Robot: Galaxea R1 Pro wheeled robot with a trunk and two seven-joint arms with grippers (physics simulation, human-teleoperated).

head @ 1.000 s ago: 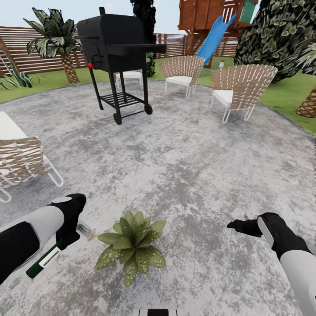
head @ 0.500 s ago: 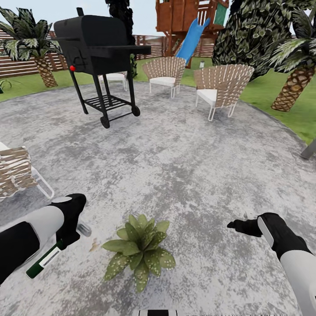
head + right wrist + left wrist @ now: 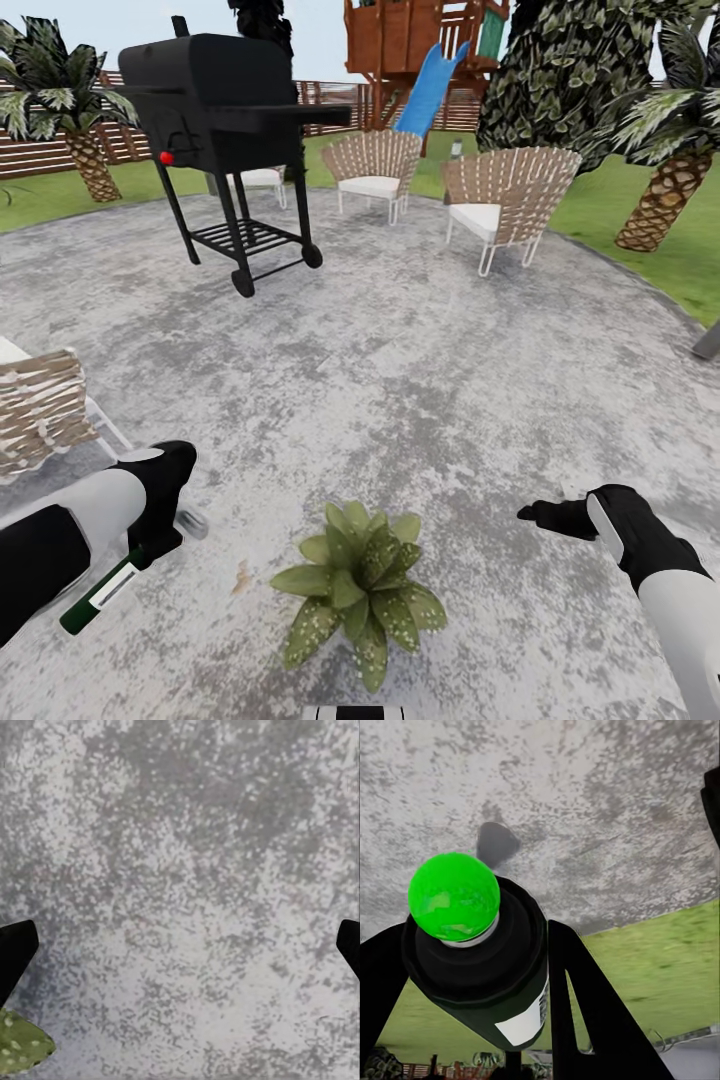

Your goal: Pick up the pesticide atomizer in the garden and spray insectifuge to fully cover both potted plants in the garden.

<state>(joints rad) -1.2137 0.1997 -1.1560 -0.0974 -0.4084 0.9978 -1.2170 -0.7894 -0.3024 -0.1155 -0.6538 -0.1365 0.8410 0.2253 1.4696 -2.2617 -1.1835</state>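
Observation:
The pesticide atomizer [image 3: 100, 595], a dark green bottle with a white label band, slants down out of my left gripper [image 3: 150, 548], which is shut on it. In the left wrist view the atomizer [image 3: 502, 982] sits between both black fingers [image 3: 585, 1020], and its top looks bright green. One potted plant [image 3: 360, 590], a low rosette of speckled green leaves, stands on the grey patio [image 3: 400, 380] between my arms. A leaf of the potted plant [image 3: 19, 1050] shows by my right gripper [image 3: 180, 949], which is open above bare paving. My right gripper [image 3: 545, 517] hovers right of the plant. The second plant is out of view.
A black grill [image 3: 225, 100] stands at the back left. Two woven chairs [image 3: 375, 165] [image 3: 510, 200] sit behind the patio, and a lounge chair [image 3: 40, 410] is close on the left. Palms [image 3: 665, 190], a fence and grass ring the paving.
The whole picture has shifted, so the camera has moved: the plant now sits further right and lower in the view. Both arms keep the same pose, the bottle still held.

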